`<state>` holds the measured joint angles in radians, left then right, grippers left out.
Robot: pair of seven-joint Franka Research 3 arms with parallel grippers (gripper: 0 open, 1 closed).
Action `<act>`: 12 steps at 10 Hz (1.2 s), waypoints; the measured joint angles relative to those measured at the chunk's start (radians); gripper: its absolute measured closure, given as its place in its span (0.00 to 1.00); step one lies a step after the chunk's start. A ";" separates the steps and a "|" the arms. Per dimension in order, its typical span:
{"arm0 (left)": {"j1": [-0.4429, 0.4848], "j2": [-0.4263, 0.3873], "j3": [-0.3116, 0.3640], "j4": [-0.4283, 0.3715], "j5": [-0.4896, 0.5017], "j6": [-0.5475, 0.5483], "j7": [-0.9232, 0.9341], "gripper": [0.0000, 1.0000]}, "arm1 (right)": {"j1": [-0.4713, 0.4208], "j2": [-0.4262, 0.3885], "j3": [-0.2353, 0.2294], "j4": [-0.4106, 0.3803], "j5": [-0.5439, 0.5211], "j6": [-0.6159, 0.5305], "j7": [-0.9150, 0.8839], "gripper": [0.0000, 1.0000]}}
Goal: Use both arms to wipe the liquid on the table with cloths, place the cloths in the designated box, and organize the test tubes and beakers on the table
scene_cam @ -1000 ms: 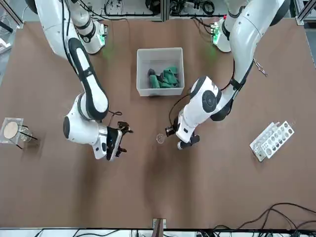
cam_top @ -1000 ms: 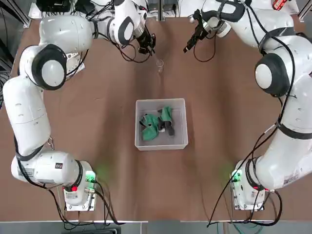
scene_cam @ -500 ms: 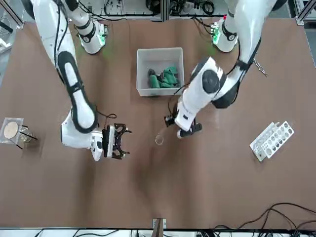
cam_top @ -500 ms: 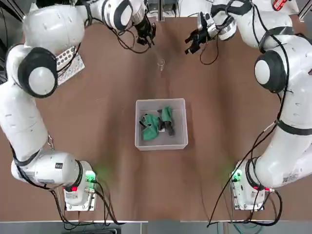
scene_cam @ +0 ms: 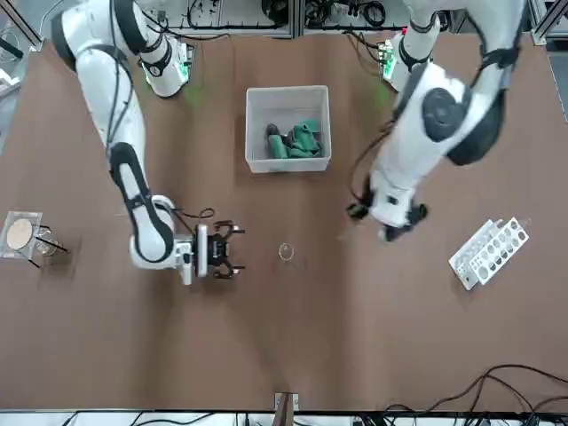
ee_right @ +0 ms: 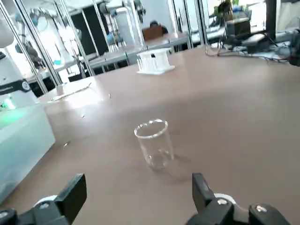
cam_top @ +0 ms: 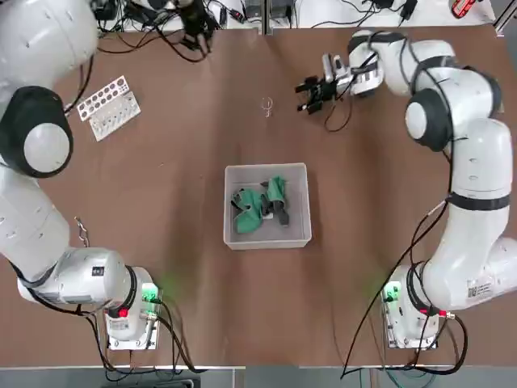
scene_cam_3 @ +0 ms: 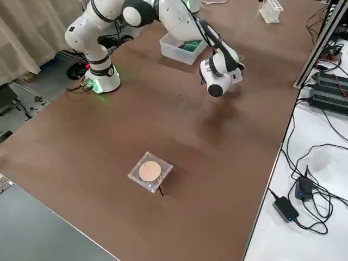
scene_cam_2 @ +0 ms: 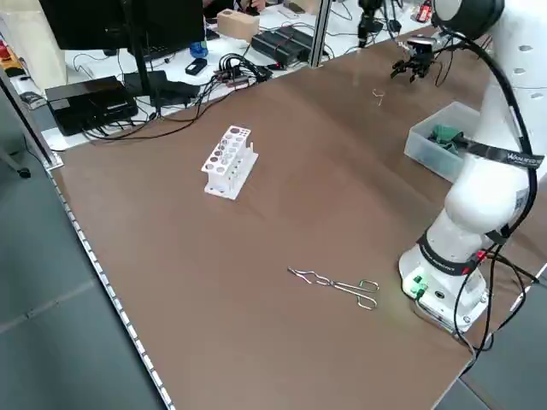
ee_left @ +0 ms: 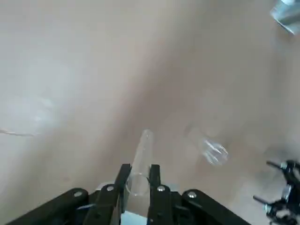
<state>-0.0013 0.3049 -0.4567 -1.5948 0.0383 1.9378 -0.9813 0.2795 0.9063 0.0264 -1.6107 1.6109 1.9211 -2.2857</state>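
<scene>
A clear test tube (ee_left: 140,157) sticks out between the fingers of my left gripper (ee_left: 138,172), which is shut on it. That gripper (cam_top: 198,26) hangs over the table's far edge, left of centre. A small glass beaker (cam_top: 266,105) stands upright on the table (cam_top: 161,242). My right gripper (cam_top: 309,92) is open and lies low just to the beaker's right, pointing at it. In the right wrist view the beaker (ee_right: 152,140) stands ahead of the spread fingers (ee_right: 70,194), apart from them. Green cloths (cam_top: 258,202) lie inside the box (cam_top: 300,174) at mid-table.
A white rack (cam_top: 109,105) with round holes lies at the far left. A wire stand with a pale disc (scene_cam: 19,232) sits at the robot's far right. Metal tongs (scene_cam_2: 338,286) lie near the left arm's base. Cables run along the table's far edge.
My left gripper has swung left and toward the far edge with the test tube, away from the beaker. My right gripper has dropped beside the beaker and turned to face it.
</scene>
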 joint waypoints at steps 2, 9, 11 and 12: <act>0.002 -0.022 0.124 -0.010 0.010 -0.067 0.013 0.79 | 0.084 0.073 -0.001 0.054 0.117 0.000 -0.117 0.00; 0.008 -0.179 0.618 -0.160 0.042 -0.010 0.209 0.79 | 0.146 0.148 -0.006 0.139 0.233 0.079 -0.177 0.00; 0.011 -0.207 0.709 -0.232 0.042 0.057 0.282 0.79 | 0.172 0.151 -0.006 0.143 0.272 0.101 -0.177 0.00; 0.012 -0.206 0.733 -0.260 0.042 0.096 0.307 0.79 | 0.179 0.152 -0.006 0.148 0.281 0.108 -0.177 0.00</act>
<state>0.0103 0.0985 0.2764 -1.8551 0.0800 2.0341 -0.6742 0.4584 1.0583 0.0202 -1.4622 1.8917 2.0293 -2.4628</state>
